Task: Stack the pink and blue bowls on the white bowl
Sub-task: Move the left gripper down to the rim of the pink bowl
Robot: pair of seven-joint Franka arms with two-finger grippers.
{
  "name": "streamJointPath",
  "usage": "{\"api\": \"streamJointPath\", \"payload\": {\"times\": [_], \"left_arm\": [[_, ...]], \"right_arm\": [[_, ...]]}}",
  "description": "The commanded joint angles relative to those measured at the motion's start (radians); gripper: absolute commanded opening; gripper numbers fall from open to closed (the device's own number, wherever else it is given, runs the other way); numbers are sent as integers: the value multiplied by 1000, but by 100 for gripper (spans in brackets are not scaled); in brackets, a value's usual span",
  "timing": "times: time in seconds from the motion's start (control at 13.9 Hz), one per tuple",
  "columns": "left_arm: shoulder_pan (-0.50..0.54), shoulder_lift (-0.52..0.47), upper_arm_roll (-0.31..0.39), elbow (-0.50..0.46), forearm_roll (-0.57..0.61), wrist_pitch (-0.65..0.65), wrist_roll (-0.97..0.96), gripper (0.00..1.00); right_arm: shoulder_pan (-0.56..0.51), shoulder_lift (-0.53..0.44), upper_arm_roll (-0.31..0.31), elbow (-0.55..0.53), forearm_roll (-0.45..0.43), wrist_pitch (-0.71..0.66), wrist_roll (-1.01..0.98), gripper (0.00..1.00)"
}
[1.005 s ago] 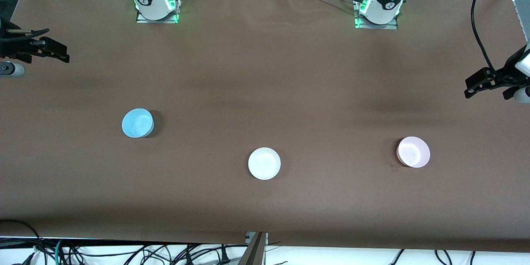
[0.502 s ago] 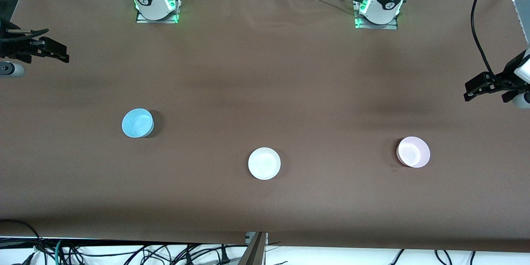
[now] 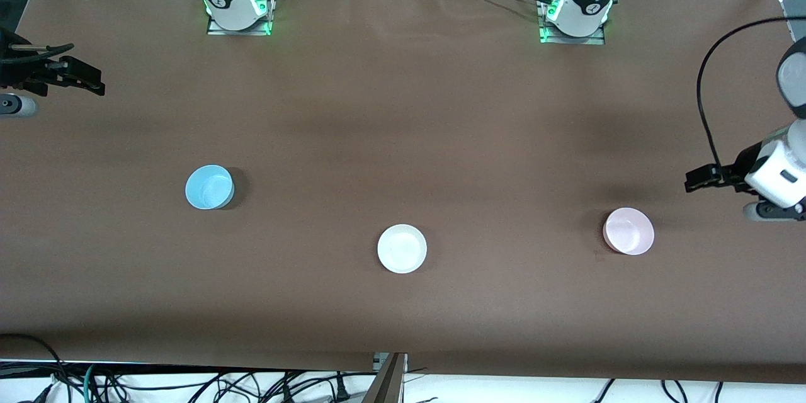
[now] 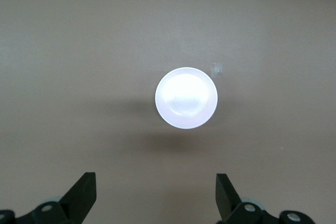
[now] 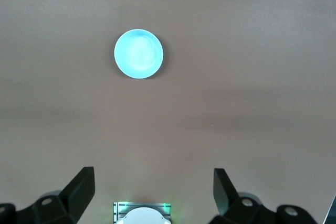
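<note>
The white bowl [image 3: 402,249] sat upright on the brown table [image 3: 403,107], nearest the front camera of the three bowls. The blue bowl [image 3: 209,187] stood well apart from it toward the right arm's end, the pink bowl [image 3: 628,231] well apart toward the left arm's end. The left gripper [image 4: 156,195] hung in the air near the pink bowl, fingers spread wide and empty. The right gripper [image 5: 153,190] waited at the table's edge, equally spread, holding nothing.

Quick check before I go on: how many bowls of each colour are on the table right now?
pink bowl: 1
blue bowl: 1
white bowl: 1
Total: 3 bowls, all standing apart, none stacked.
</note>
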Motion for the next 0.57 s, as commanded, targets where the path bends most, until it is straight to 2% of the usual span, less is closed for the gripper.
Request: {"api": "streamJointPath", "payload": {"times": [0.0, 0.22, 0.5], "left_arm": [[24, 54, -7, -17, 3, 81, 15, 100], [56, 101, -9, -59, -16, 176, 39, 100], [76, 178, -9, -151, -50, 390, 69, 100]], "right_arm": [[-10, 11, 3, 25, 12, -9, -8, 100], [-10, 10, 3, 25, 12, -9, -8, 100], [-11, 11, 3, 25, 15, -9, -5, 100]]}}
